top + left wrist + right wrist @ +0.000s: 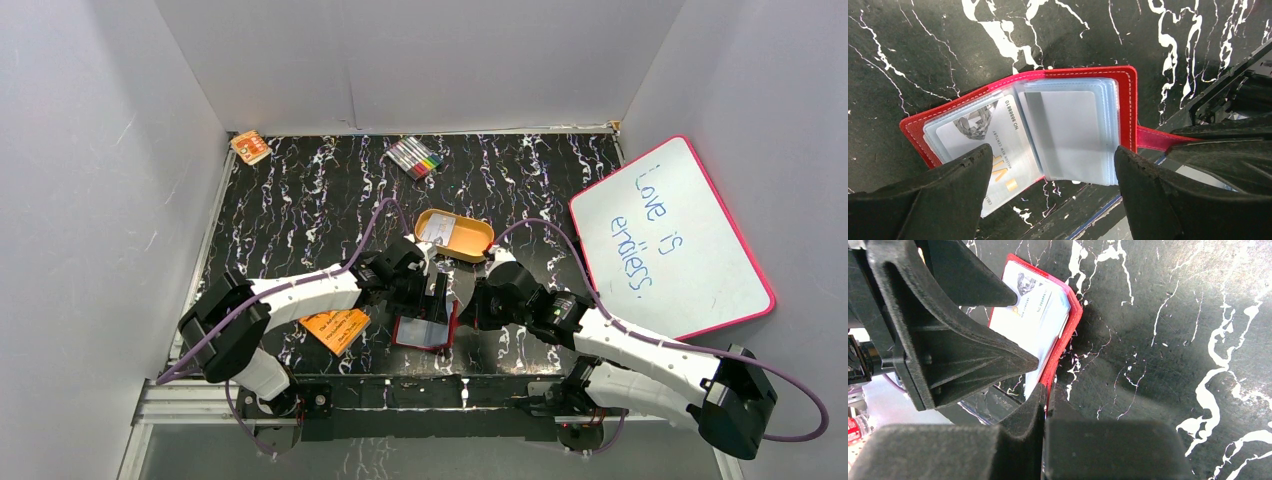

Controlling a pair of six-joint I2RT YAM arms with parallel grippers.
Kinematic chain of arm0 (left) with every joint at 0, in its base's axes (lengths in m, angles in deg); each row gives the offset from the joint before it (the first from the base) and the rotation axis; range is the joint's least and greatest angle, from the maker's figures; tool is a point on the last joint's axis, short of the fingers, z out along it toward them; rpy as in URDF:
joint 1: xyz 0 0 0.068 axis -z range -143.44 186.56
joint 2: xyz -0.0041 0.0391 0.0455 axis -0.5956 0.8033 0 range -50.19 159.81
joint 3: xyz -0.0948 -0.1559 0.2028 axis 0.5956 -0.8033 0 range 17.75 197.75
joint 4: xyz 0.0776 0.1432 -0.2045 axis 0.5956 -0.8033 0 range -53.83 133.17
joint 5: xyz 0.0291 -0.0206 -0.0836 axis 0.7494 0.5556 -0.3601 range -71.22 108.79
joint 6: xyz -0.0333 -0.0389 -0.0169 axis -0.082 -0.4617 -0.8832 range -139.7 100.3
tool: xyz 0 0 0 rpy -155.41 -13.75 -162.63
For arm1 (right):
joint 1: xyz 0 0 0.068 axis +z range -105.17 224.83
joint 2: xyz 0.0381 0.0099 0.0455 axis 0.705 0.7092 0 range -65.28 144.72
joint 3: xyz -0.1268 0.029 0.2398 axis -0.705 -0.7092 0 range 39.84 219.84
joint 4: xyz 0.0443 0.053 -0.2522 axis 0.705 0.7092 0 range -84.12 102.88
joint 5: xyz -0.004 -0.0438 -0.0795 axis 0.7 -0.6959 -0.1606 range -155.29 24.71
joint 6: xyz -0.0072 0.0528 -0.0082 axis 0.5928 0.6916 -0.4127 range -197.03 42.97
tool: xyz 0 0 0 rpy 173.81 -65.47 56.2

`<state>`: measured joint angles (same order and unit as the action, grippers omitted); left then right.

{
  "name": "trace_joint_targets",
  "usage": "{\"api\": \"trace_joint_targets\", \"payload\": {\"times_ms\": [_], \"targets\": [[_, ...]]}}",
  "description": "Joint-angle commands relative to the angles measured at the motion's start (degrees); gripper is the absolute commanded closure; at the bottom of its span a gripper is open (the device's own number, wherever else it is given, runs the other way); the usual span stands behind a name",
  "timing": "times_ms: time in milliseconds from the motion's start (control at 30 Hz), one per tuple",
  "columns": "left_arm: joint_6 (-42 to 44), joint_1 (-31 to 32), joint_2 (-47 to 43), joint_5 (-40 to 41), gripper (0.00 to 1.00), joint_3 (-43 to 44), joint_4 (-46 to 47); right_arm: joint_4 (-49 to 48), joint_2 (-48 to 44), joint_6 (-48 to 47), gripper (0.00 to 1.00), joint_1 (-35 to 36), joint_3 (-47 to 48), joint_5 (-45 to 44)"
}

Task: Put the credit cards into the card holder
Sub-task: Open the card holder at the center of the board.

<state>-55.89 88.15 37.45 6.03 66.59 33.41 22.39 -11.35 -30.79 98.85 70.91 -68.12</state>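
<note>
On the black marbled table (300, 200), near its front edge, the left gripper (1052, 161) hangs spread wide and empty over the open card holder (1128, 100). The right gripper (1044, 402) appears clenched on its snap tab (1154, 138). The credit cards (998, 145) we see lie in its clear pockets. We judge them light, stiff and slippery, best pinched by a protruding edge.

The left arm (300, 293) and the right arm (640, 345) both stretch forward and inward, their wrists close together. The left gripper (1050, 162) points down, its black fingers (948, 190) spread wide and holding nothing. The right gripper (1044, 412) is raised above the table, jaws pressed together, pinching the red edge of the card holder (1070, 325).
</note>
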Motion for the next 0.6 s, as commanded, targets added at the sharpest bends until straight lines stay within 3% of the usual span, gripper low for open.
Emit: {"api": "trace_joint_targets", "payload": {"times_ms": [0, 567], "targets": [[0.05, 0.31, -2.48, -0.25, 0.12, 2.31, 0.18, -2.18, -0.83, -0.68, 1.0, -0.17, 1.33, 0.33], [1.1, 0.35, 1.62, -0.24, 0.15, 2.12, -0.57, -2.72, -1.02, -0.45, 1.0, -0.14, 1.66, 0.88]]}}
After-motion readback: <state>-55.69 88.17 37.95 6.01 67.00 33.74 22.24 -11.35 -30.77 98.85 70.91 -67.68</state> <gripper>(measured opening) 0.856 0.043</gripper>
